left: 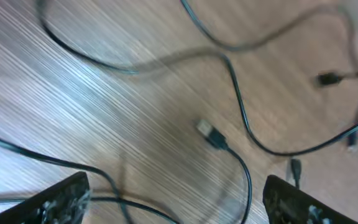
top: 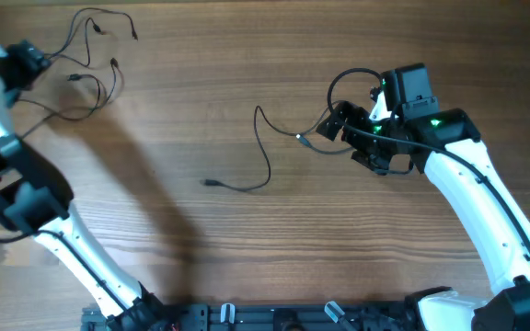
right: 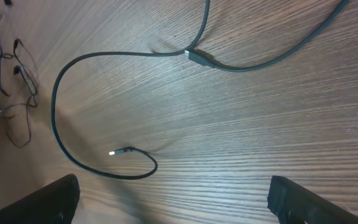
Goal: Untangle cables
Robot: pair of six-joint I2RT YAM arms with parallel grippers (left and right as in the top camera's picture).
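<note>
A tangle of thin black cables lies at the table's far left. My left gripper hovers at its left edge. In the left wrist view the fingers are open, with strands running between them and a USB plug just ahead. A separate black cable curves across the middle of the table and ends in a plug. Its connector joins a loop near my right gripper. That gripper is open and empty above bare wood.
The wooden table fills all views. The tangle also shows far left in the right wrist view. A black rail runs along the front edge between the arm bases.
</note>
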